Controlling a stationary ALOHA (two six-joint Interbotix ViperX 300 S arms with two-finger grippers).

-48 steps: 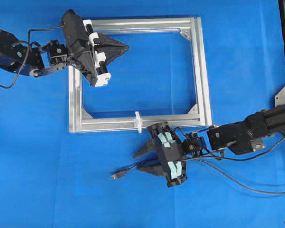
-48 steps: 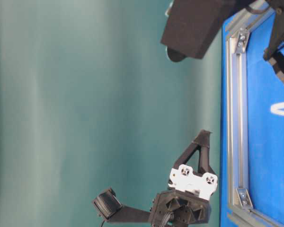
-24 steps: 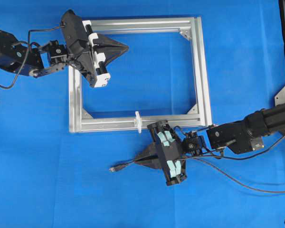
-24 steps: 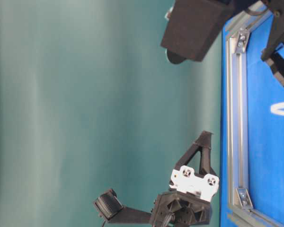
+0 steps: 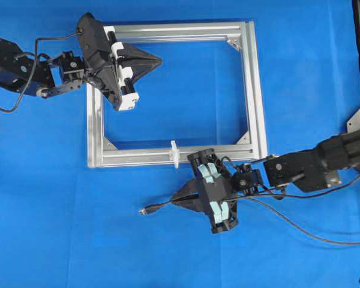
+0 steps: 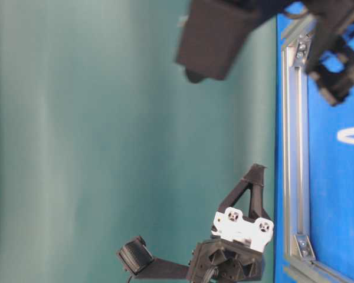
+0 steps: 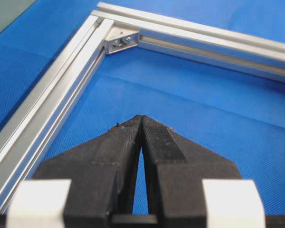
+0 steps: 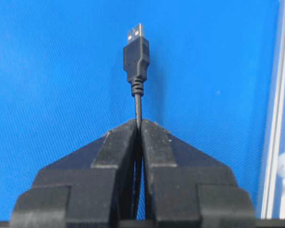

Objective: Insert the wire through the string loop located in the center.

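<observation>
While the right gripper (image 5: 175, 200) sat low over the blue tabletop (image 5: 60, 228) just outside the near bar of the aluminium frame (image 5: 255, 90), its jaws were clenched on the wire (image 5: 162, 206), pinching the thin black cable a short way behind its plug. In the right wrist view the plug (image 8: 136, 53) stuck straight out ahead of the closed fingertips (image 8: 118, 137), its metal tip pointing away from the gripper and the cable running back between the two fingers. From overhead the plug end lay on the cloth to the left of the gripper, and the rest of the wire trailed off to the right under the arm.

Just beyond, the string loop (image 5: 175, 153) stood as a small white tie on the middle of the frame's near bar, close to the right gripper but apart from the plug; the wire had not passed through it.

Farther off, at the frame's far left corner, the left gripper (image 5: 158, 59) hung over the blue cloth inside the frame with its jaws pressed together on nothing, a corner bracket (image 7: 121, 41) visible ahead of it.
</observation>
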